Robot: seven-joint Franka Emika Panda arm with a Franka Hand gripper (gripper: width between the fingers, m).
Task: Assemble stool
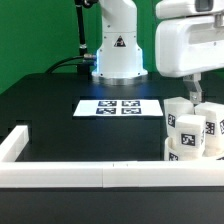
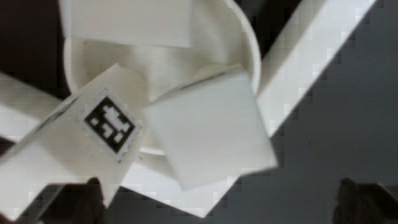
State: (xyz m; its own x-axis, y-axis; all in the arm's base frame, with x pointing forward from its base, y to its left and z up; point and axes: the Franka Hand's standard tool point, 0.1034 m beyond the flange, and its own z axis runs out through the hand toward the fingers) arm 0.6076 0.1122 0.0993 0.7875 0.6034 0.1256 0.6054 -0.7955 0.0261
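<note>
The white stool parts sit at the exterior view's right, in the corner of the border rail. Three blocky tagged legs (image 1: 187, 128) stand up on the round seat (image 1: 178, 152). My gripper (image 1: 192, 94) hangs just above the legs. In the wrist view, the seat (image 2: 178, 60) lies below with a tagged leg (image 2: 103, 125) and a second leg (image 2: 214, 130) on it. My gripper (image 2: 217, 205) is open, with dark fingertips (image 2: 68, 202) far apart and nothing between them.
The long white border rail (image 1: 70, 176) runs along the front and up the exterior view's left. The marker board (image 1: 118, 107) lies flat mid-table. The robot base (image 1: 118, 50) stands at the back.
</note>
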